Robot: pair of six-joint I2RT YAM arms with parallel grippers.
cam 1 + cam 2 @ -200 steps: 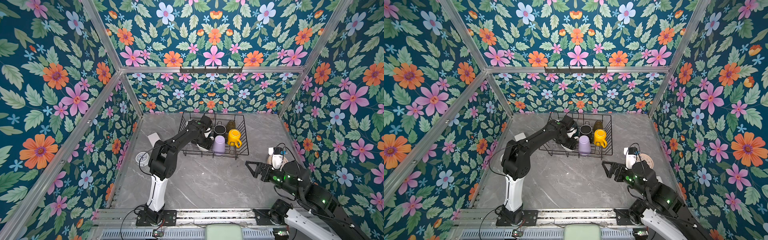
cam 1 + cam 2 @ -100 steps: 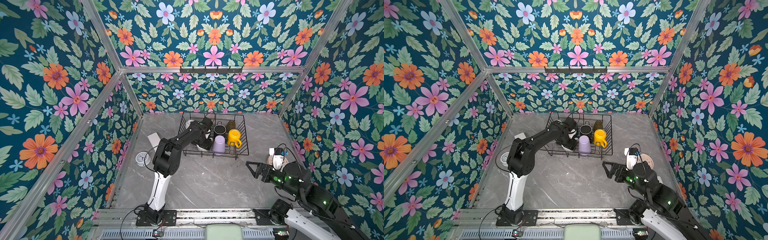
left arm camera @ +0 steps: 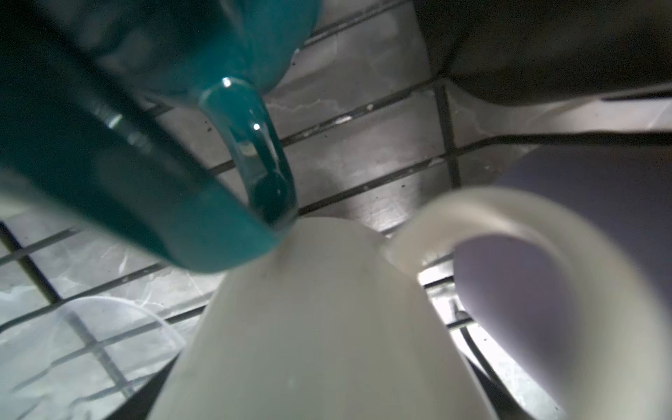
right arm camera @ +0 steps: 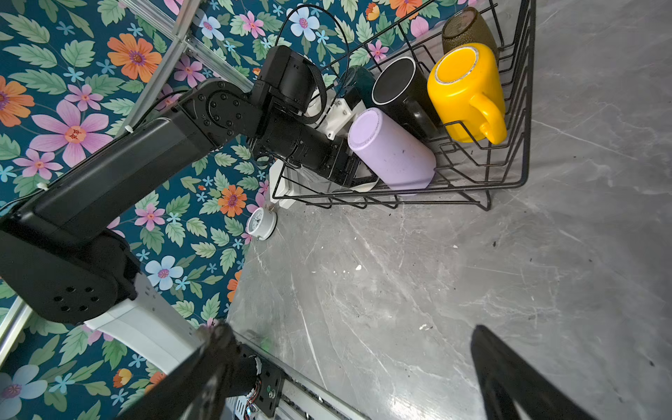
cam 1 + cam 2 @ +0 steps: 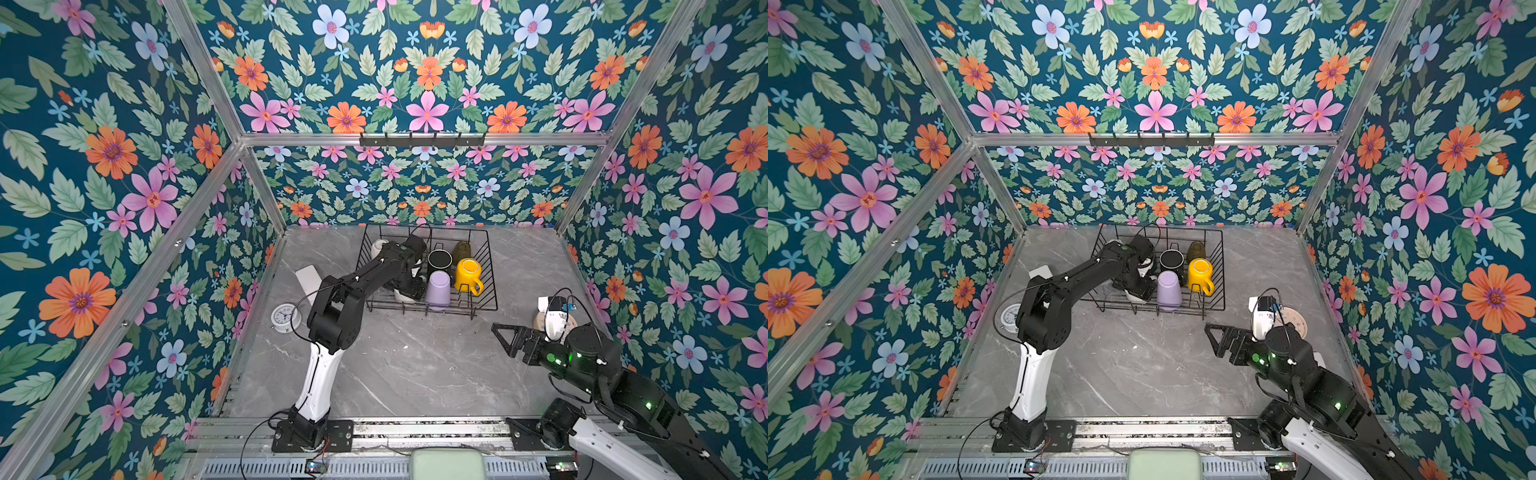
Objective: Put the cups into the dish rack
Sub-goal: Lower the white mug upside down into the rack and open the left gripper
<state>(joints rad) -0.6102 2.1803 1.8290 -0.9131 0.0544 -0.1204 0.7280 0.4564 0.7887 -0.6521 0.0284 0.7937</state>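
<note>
The black wire dish rack (image 5: 488,266) stands at the back of the table. Inside it are a yellow mug (image 5: 467,272), a lilac tumbler (image 5: 438,289), a black mug (image 5: 439,259), an amber tumbler (image 5: 462,249) and a white mug (image 5: 378,247). My left gripper (image 5: 409,286) reaches down into the rack over a cream mug (image 3: 320,327) that fills its wrist view and hides its fingers. A dark green mug (image 3: 127,145) and a clear glass (image 3: 91,327) lie beside it. My right gripper (image 5: 505,338) hovers open and empty over the front right of the table.
A small white alarm clock (image 5: 284,318) and a flat white box (image 5: 309,280) lie left of the rack by the wall. A round beige disc lies at the right wall. Bare grey tabletop (image 5: 415,365) spreads in front of the rack.
The left arm's elbow has swung a little to the right while its gripper stayed low in the rack at the cream mug. The right arm has not moved.
</note>
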